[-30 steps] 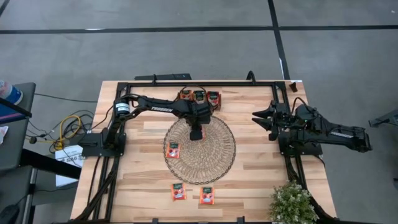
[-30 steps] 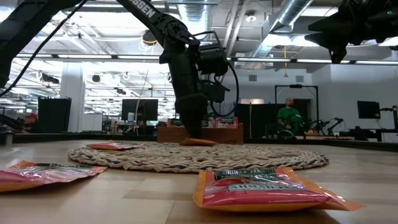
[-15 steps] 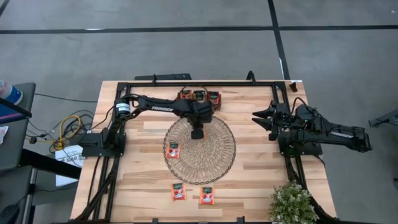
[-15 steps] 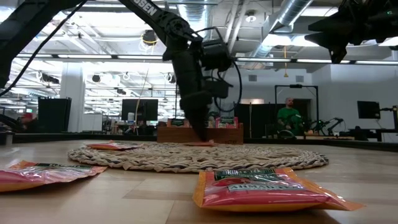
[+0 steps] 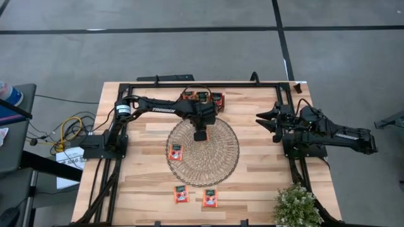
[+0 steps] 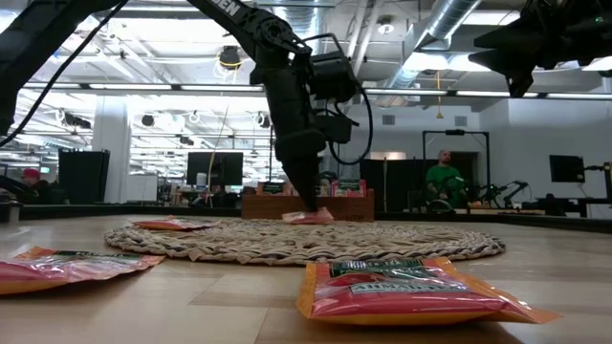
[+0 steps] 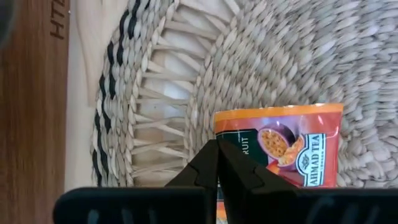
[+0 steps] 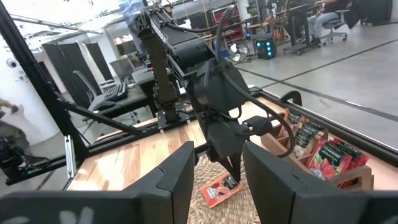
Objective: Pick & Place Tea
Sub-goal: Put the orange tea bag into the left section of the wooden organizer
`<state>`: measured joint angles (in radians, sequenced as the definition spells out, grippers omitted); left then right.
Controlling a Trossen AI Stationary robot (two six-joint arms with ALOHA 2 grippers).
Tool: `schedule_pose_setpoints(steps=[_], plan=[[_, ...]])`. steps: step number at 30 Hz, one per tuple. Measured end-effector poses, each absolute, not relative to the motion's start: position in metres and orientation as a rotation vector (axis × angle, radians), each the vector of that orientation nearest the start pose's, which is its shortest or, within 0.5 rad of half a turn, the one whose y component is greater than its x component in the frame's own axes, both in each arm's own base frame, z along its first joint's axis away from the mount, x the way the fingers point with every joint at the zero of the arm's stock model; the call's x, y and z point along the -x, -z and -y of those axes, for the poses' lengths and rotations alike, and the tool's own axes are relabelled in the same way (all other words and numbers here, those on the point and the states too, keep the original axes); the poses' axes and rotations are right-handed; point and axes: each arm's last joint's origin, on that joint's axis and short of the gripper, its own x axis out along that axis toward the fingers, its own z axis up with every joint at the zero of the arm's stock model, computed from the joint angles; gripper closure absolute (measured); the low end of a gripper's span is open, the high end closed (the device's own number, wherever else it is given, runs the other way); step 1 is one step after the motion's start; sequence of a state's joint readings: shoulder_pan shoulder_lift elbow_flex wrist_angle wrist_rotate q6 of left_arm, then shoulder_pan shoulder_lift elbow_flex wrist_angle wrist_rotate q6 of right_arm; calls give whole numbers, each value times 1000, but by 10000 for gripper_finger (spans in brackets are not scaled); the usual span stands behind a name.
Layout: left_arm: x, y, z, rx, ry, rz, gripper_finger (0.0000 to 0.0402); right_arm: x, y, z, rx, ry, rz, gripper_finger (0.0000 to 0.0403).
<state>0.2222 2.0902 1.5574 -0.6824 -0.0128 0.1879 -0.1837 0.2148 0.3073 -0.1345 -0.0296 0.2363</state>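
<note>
My left gripper is over the far half of the round woven mat, shut on a red-orange tea sachet. The low view shows that sachet just above the weave. Another sachet lies flat on the mat's left part. Two more lie on the table by its near edge. The wooden tray at the far edge holds several sachets upright. My right gripper waits open above the table's right side. My left gripper pinches the sachet's edge near a corner between its two shut fingers. The fingers come from above, pointing down with a slight slant. The sachet is tilted below the fingertips, close over the mat; I cannot tell whether its low end touches the weave.
A small potted plant stands at the table's near right corner. A black frame runs along the far edge and both sides. Bare wood lies between the mat and the right arm. A person stands far back in the room.
My left gripper has closed on the sachet, moved a little toward the tray at the far edge, and tipped. The sachet has gone from lying flat on the mat to tilted just above it.
</note>
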Motion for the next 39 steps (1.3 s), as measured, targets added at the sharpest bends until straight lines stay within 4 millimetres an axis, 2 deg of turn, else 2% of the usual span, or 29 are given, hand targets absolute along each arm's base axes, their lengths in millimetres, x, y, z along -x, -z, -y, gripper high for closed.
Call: schedule_pose_setpoints(steps=[7,17,23,31,39], plan=[[-413,-177,-94,-38,-93,-1217,402,-96,-238,17,-240,159,-24,273],[-420,-218,-95,-47,-97,-1172,401,-96,-238,17,-241,159,-26,273],[-422,-234,-93,-50,-87,-1169,401,-96,-237,17,-241,160,-30,273],[-420,-229,-93,22,-138,-1209,402,-96,-237,17,-241,159,-30,273],[-418,-229,-105,68,-200,-1203,398,-96,-237,17,-242,159,-30,273]])
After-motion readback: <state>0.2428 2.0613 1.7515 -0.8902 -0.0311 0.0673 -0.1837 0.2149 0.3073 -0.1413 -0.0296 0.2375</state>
